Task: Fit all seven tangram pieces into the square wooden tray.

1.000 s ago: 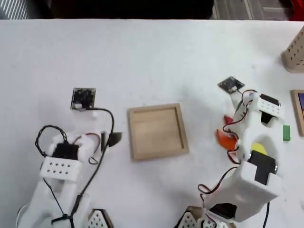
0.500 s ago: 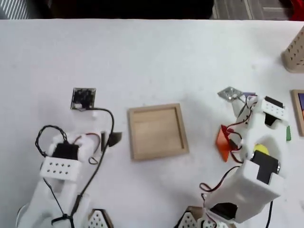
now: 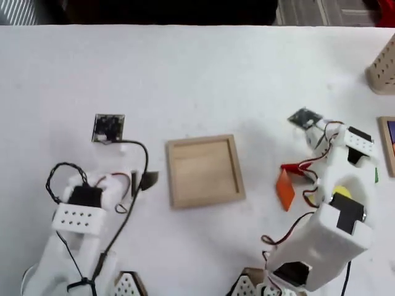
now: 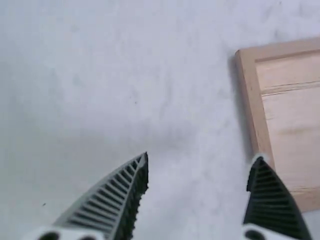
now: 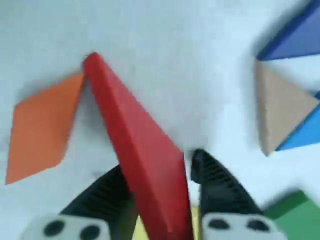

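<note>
The right gripper (image 5: pixel 157 162) is pinching a red triangle (image 5: pixel 135 150) on edge, just beside an orange piece (image 5: pixel 42 125). The empty wooden tray (image 3: pixel 205 140) is lying well off toward the other arm, where the left gripper (image 4: pixel 201 157) is hanging spread beside its rim.

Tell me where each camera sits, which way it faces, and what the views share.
High view: fixed above the table, looking down on the wooden tray; left arm and right arm show.
Left wrist view: on the left wrist, facing down at table and tray corner; open left gripper shows.
Right wrist view: on the right wrist, facing down; right gripper holds a red piece near an orange parallelogram.
Shared: tray in high and left wrist views; orange parallelogram in high and right wrist views.
</note>
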